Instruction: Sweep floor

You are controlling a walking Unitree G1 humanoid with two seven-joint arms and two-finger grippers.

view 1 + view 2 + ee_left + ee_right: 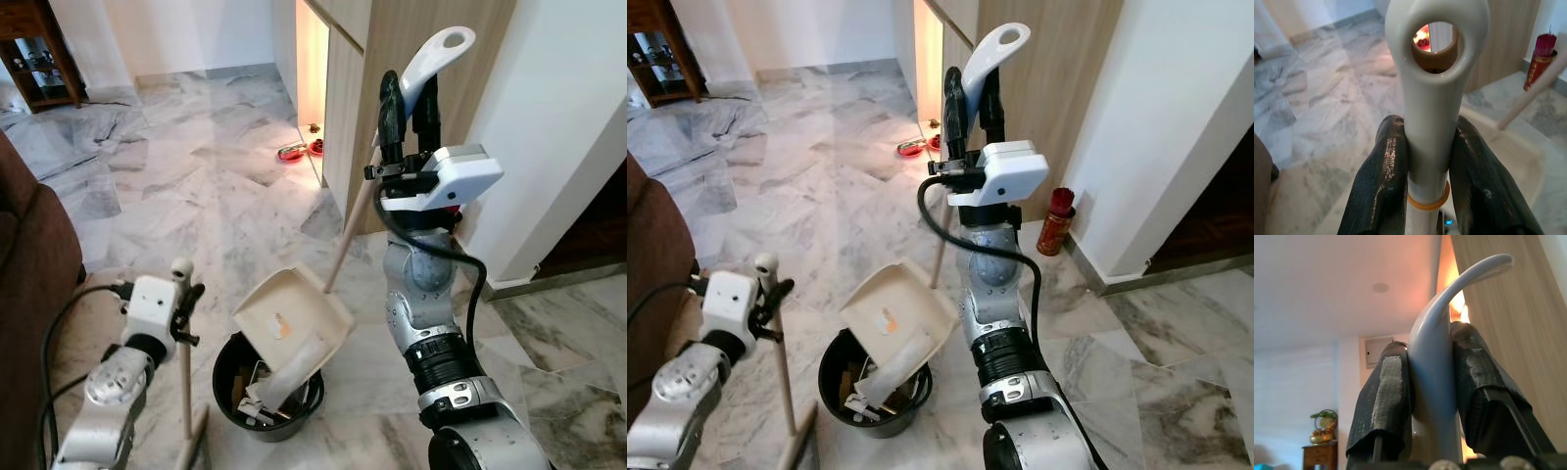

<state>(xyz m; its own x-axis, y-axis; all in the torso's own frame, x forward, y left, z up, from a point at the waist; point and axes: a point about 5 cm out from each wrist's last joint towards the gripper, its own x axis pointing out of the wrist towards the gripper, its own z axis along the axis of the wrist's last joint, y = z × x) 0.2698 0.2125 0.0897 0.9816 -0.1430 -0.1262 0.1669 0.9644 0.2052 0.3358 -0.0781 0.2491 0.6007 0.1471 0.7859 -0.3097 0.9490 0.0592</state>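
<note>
Emptying step: my right fingers (411, 108) clamp the dustpan handle (436, 61), pan (294, 315) tipped over the bin (266, 392) at 6 o'clock, left fingers (1432, 171) grip the broom stick (184, 362); next, judged, tilt steeper to shed the scraps.

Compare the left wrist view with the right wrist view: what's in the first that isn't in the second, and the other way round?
Left wrist view: the left gripper clamps the broom handle just below its hanging hole, above an orange ring, with marble floor and a red canister beyond.
Right wrist view: the right gripper clamps the curved dustpan handle, seen against the ceiling, a wooden cabinet side and a small table with a plant.
Shared: two black fingers shut on a pale handle.
</note>
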